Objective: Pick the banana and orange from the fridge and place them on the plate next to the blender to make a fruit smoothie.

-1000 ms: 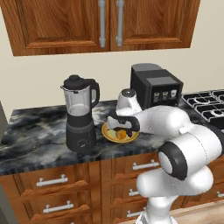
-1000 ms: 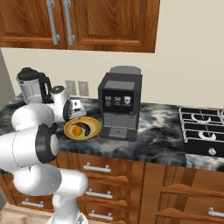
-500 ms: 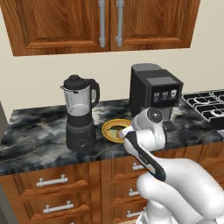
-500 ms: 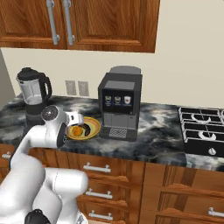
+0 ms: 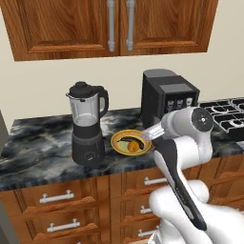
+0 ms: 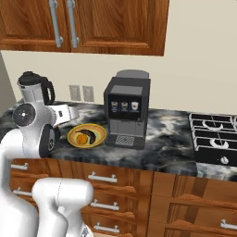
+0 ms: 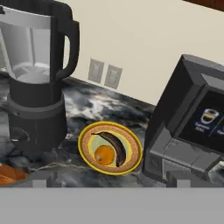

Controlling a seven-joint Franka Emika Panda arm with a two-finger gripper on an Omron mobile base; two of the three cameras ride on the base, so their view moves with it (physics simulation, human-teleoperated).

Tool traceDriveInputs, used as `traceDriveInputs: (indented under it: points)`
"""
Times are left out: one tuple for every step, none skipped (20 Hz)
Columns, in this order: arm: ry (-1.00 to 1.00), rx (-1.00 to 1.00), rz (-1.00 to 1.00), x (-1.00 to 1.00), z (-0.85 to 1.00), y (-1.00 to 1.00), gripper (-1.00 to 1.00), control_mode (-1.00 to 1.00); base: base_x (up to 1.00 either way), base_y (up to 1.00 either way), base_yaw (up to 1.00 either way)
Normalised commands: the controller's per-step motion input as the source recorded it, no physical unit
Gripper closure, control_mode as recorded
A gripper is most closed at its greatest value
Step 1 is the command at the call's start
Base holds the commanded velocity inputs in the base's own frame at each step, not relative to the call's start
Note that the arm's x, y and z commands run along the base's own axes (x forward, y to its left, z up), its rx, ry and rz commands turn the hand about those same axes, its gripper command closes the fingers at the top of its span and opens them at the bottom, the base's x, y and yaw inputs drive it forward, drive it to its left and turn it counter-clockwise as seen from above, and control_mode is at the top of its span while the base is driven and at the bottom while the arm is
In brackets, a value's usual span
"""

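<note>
The yellow plate (image 7: 131,162) lies on the dark marble counter between the blender (image 7: 37,83) and a black coffee machine. On it rest the orange (image 7: 105,155) and, touching it, the dark-spotted banana (image 7: 114,144). From the base cameras the same plate (image 5: 119,139) (image 6: 95,129) shows the orange (image 5: 135,146) (image 6: 81,138) and the banana (image 6: 90,135) too. My gripper (image 7: 108,181) hangs open and empty, back from the plate on its near side, fingertips (image 7: 39,181) wide apart. The blender (image 5: 88,124) (image 6: 34,88) stands left of the plate. The fridge is out of view.
The coffee machine (image 5: 167,97) (image 6: 127,111) stands right of the plate, close to its rim. A gas stove (image 6: 215,136) lies further right. Wooden cupboards hang above the counter, drawers sit below it. Two wall sockets (image 7: 104,73) are behind the plate.
My hand, which was over the plate a second ago, has drawn back and up toward the counter's front. The banana and orange stay on the plate.
</note>
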Motion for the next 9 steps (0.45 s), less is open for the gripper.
traceDriveInputs:
  points:
    - [-0.08, 0.05, 0.0, -0.94, 1.0, -0.34, -1.0, -1.0, 0.0, 0.0, 0.0]
    - [0.0, 0.06, -0.11, -0.66, 1.0, -0.56, -1.0, -1.0, 0.0, 0.0, 0.0]
    - [-0.04, 0.22, 0.0, -1.0, 1.0, -1.0, -1.0, -1.0, 0.0, 0.0, 0.0]
    - [-0.19, 0.12, -0.23, -1.0, 0.12, -0.78, -1.0, -1.0, 0.0, 0.0, 0.0]
    - [-0.03, 0.0, 0.0, 0.0, 0.0, 0.0, -1.0, -1.0, 0.0, 0.0, 0.0]
    - [0.02, -0.01, 0.0, 0.0, 0.0, 0.0, -1.0, -1.0, 0.0, 0.0, 0.0]
    - [0.0, 0.0, 0.0, 0.0, 0.0, 0.0, -1.0, -1.0, 0.0, 0.0, 0.0]
    - [0.0, 0.0, 0.0, 0.0, 0.0, 0.0, -1.0, -1.0, 0.0, 0.0, 0.0]
    - [0.0, 0.0, 0.0, 0.0, 0.0, 0.0, -1.0, -1.0, 0.0, 0.0, 0.0]
